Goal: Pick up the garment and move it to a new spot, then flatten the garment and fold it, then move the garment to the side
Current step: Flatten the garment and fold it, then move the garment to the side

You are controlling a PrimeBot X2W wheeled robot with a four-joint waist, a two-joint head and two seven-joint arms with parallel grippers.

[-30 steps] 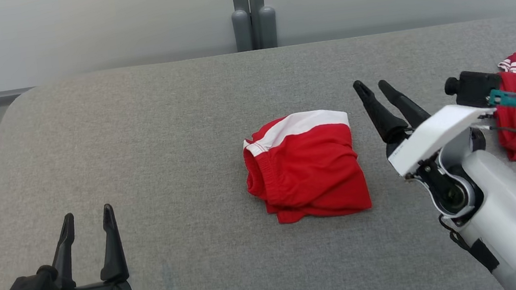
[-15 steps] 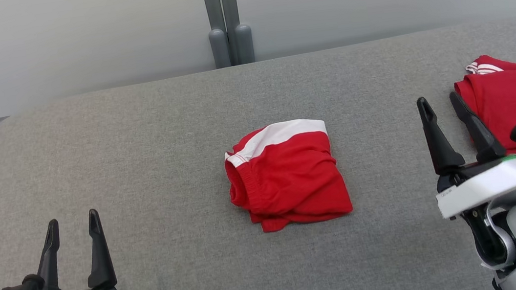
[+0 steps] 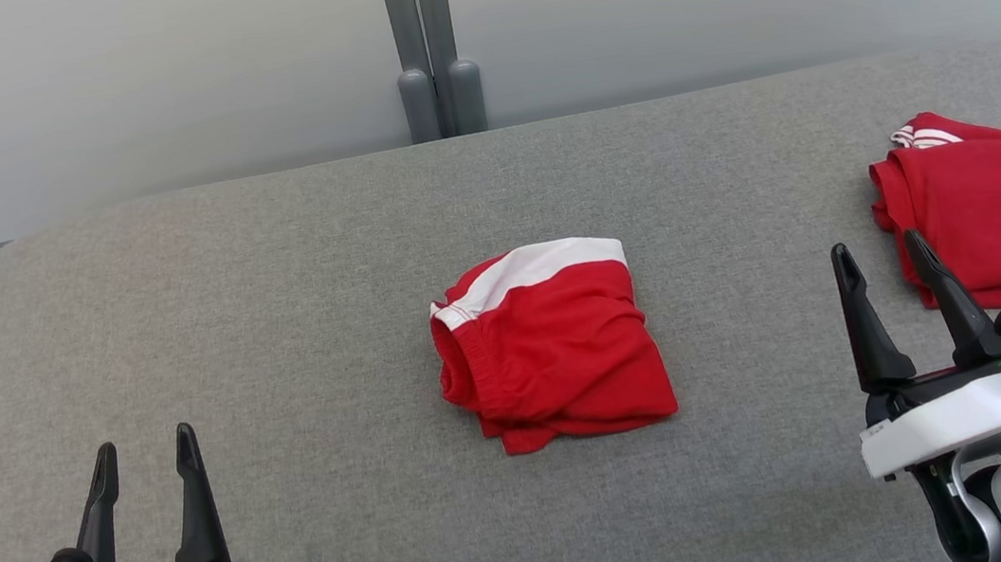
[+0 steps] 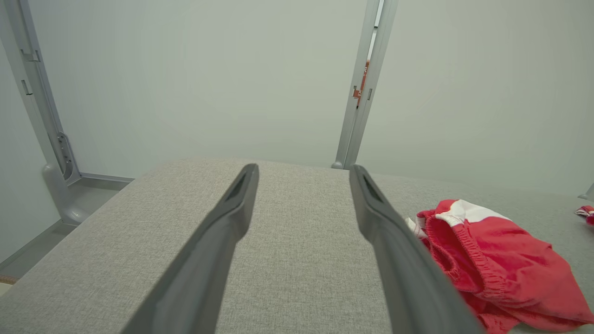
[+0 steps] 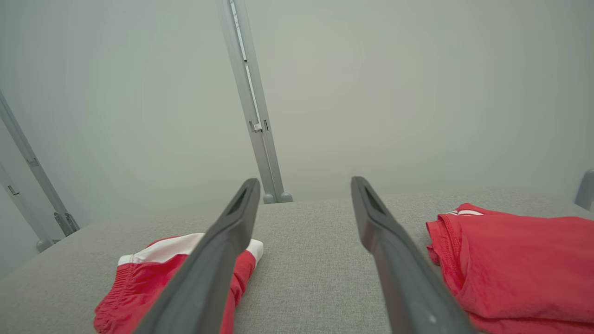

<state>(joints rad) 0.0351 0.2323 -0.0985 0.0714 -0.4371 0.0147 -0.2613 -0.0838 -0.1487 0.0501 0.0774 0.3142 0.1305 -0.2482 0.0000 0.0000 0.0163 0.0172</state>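
My left gripper hangs over the near left of the grey table, fingers spread and empty. My right gripper is just as wide at the near right. The garment, red shorts with a white band, lies in a soft, rumpled square at mid-table, with bare woven cloth all round it. A second red piece lies flat by the right edge, well below my right fingertip. The table's far-left corner is rounded.
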